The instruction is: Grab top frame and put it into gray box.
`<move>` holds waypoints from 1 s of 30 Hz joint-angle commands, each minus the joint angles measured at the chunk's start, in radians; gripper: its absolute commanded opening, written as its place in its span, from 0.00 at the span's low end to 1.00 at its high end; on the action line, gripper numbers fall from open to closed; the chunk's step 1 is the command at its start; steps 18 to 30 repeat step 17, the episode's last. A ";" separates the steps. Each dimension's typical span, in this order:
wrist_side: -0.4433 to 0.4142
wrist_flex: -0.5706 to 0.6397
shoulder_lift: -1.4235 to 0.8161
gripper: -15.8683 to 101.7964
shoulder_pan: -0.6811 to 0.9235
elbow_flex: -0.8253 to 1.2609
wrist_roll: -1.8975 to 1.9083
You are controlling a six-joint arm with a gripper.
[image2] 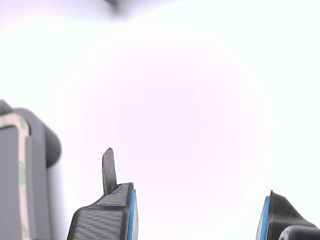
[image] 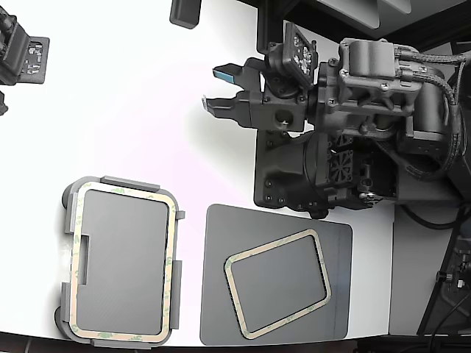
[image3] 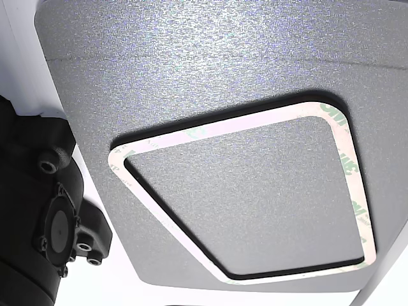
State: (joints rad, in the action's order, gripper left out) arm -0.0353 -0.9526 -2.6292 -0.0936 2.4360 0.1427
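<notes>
We see the gripper (image: 218, 89) up in the air over the white table (image: 132, 95). Its two fingers are spread wide apart, and there is nothing between them. Each finger has a blue pad on its inner side. In the wrist view the gripper (image2: 197, 212) looks the same: two dark fingers with blue edges, wide open, with only bright white table in the gap.

We use the dark gray mat (image: 221, 228) as our main spot. It lies flat on the table, well apart from the gripper. On the mat rests one frame (image: 278, 284), thin and cream with small green marks. It is turned a little crooked on the mat, and we can see the mat through its open middle. In the other view this frame (image3: 347, 166) lies flat on the grainy mat (image3: 191, 70).

Just beside the mat, on the exterior view's left, sits the gray box (image: 68, 200). It does not seem to touch the mat. Another frame (image: 171, 257) lies in the box, and it runs close along the inside of the box's raised edge. In the wrist view a corner of the box (image2: 47, 142) and its frame (image2: 17, 122) peek in at the side.
</notes>
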 commanded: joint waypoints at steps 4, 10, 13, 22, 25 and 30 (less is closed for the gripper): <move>0.008 0.005 -0.252 0.96 -0.018 0.183 -0.037; 0.037 -0.011 -0.321 0.98 -0.017 0.201 -0.058; 0.032 -0.009 -0.327 0.98 -0.017 0.204 -0.055; 0.032 -0.009 -0.327 0.98 -0.017 0.204 -0.055; 0.032 -0.009 -0.327 0.98 -0.017 0.204 -0.055; 0.032 -0.009 -0.327 0.98 -0.017 0.204 -0.055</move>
